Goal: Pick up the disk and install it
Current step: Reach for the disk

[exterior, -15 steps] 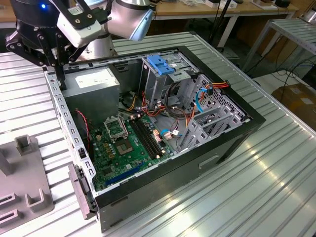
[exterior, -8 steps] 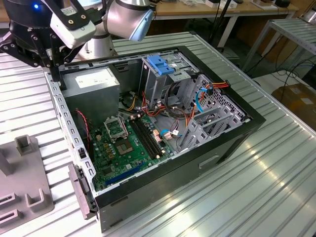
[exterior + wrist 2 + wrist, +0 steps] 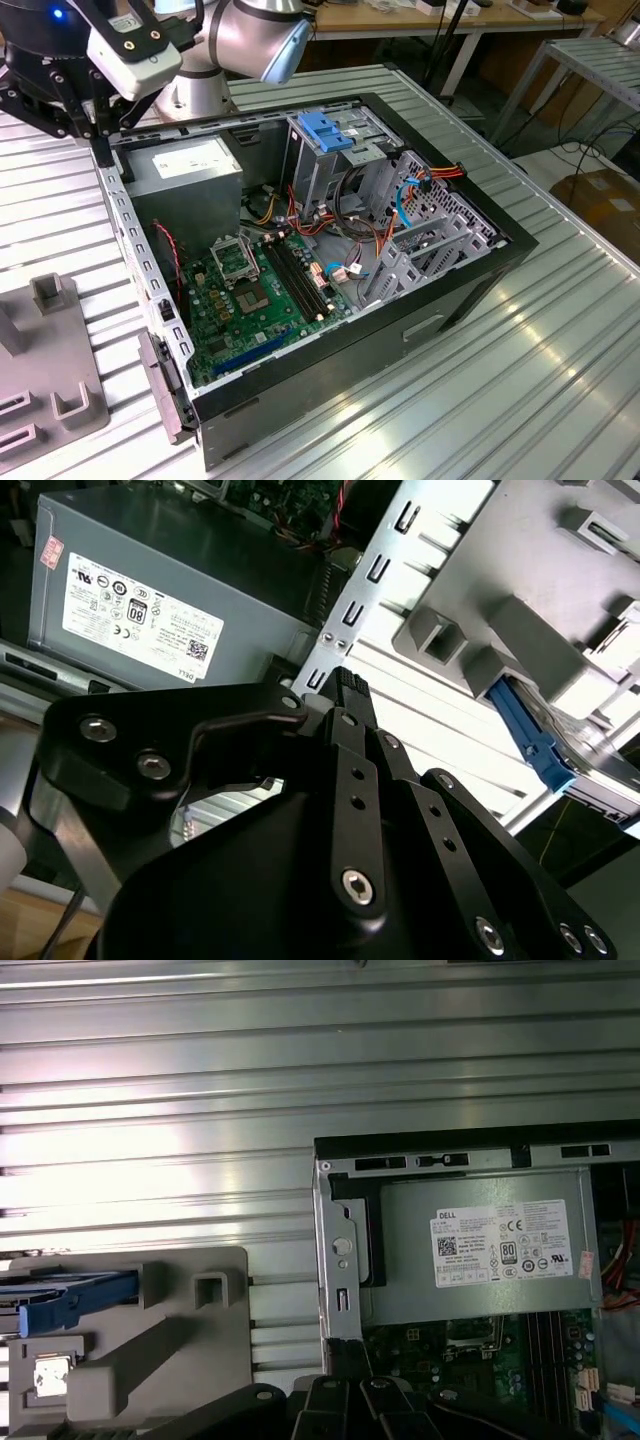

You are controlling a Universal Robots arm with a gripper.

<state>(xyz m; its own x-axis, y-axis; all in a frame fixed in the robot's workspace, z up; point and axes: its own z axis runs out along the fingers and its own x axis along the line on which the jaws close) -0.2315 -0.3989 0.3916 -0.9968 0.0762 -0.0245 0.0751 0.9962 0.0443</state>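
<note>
The disk point(image 3: 70, 1295) sits edge-on in a grey slotted holder point(image 3: 160, 1350) on the slatted table, its blue bracket facing out. In the second wrist view the disk point(image 3: 545, 740) shows as a blue strip with a silver edge under the holder point(image 3: 520, 630). My black gripper point(image 3: 100, 140) hangs over the open computer case's corner by the power supply, well apart from the disk. Both wrist views show its fingers closed together, gripper point(image 3: 345, 685) and gripper point(image 3: 345, 1355), with nothing between them.
The open computer case point(image 3: 470, 290) lies on the table, with the motherboard point(image 3: 250, 290), loose cables and a metal drive cage topped by a blue latch point(image 3: 325, 130). The grey power-supply box point(image 3: 480, 1250) fills the corner under the gripper. The grey holder point(image 3: 45, 370) stands at the exterior view's left.
</note>
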